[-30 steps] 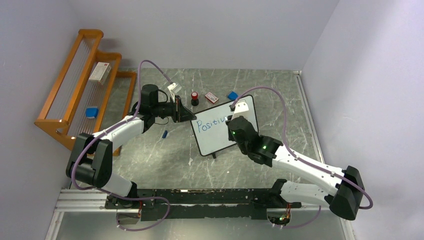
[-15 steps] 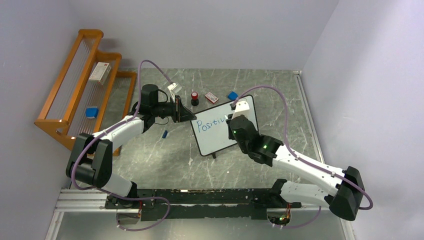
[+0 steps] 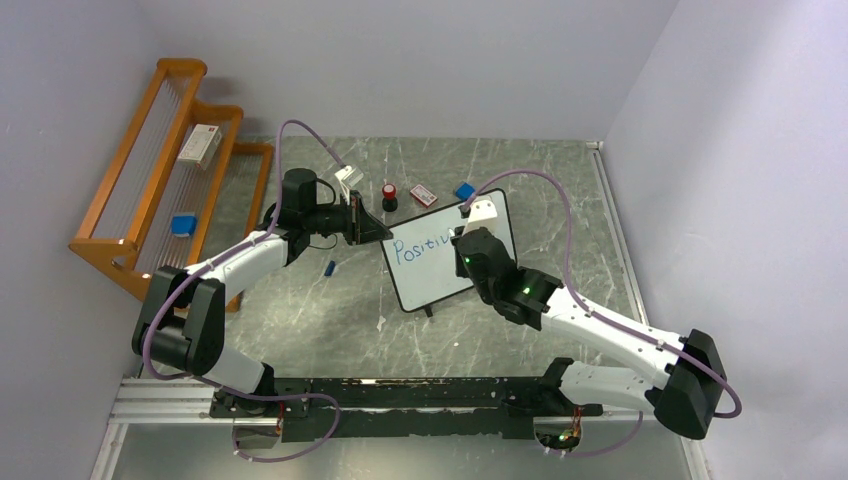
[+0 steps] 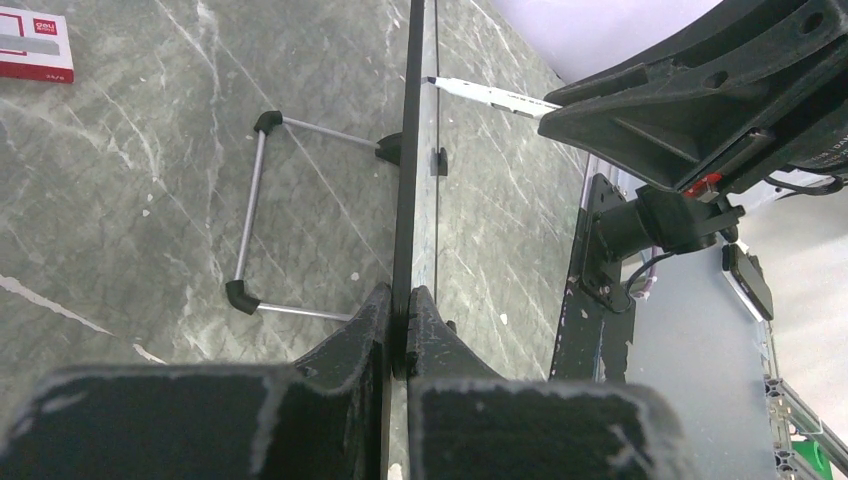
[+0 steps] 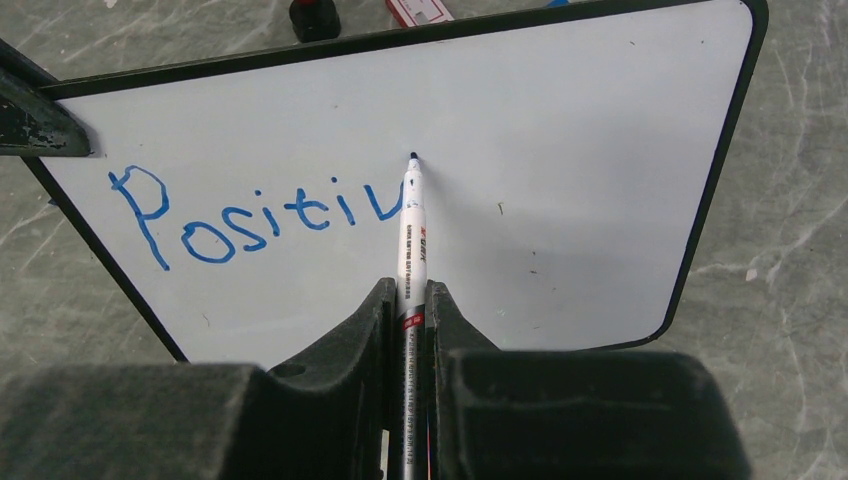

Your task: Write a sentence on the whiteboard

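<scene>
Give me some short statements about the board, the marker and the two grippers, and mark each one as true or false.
1. The right gripper holds a marker whose tip is at the board. True.
2. The writing on the board is red. False: it is blue.
3. The left gripper is shut on the board's edge. True.
4. Two full lines are written on the board. False: there is only one line, and it reads "Positiv".
</scene>
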`<state>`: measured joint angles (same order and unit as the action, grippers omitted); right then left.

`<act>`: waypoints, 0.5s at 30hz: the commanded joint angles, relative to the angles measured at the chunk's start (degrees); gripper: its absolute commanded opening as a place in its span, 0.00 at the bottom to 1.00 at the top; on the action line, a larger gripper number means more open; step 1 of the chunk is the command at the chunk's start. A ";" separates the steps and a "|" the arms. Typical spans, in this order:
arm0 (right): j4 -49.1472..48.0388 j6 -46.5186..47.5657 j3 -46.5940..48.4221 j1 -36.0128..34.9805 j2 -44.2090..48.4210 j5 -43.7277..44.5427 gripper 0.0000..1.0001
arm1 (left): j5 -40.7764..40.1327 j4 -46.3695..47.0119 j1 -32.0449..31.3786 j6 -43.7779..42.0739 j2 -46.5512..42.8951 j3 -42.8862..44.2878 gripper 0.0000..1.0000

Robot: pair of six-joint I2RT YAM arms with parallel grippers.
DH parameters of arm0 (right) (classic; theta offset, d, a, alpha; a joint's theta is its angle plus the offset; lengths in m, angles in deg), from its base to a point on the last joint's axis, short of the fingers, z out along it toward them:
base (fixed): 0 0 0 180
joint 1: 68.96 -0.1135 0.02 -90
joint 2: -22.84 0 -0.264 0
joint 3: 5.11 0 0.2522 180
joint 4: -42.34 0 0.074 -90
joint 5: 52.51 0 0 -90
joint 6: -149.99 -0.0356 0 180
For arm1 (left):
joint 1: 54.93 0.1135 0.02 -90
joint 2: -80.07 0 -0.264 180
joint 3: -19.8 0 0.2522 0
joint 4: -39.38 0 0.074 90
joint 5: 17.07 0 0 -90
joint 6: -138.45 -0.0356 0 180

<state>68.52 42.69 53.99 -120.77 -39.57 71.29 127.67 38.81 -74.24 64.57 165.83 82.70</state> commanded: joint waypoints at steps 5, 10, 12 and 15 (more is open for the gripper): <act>1.05 0.51 0.67 0.66 2.40 -1.04 0.00 | -2.27 -4.28 -0.20 -2.93 1.92 -0.02 0.05; 3.19 -0.17 0.25 0.70 3.66 -1.52 0.00 | -2.23 -4.27 -0.20 -2.97 2.00 -0.01 0.05; 3.45 -0.48 -0.06 0.67 3.87 -1.94 0.00 | -2.23 -4.40 -0.20 -3.02 2.13 -0.01 0.05; 3.51 -1.09 -0.54 0.70 3.80 -2.23 0.00 | -2.27 -4.35 -0.20 -3.06 2.20 -0.01 0.05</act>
<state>71.08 42.49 53.97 -120.44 -36.64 69.69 127.86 38.74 -74.27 64.51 165.85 82.79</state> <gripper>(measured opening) 0.150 0.079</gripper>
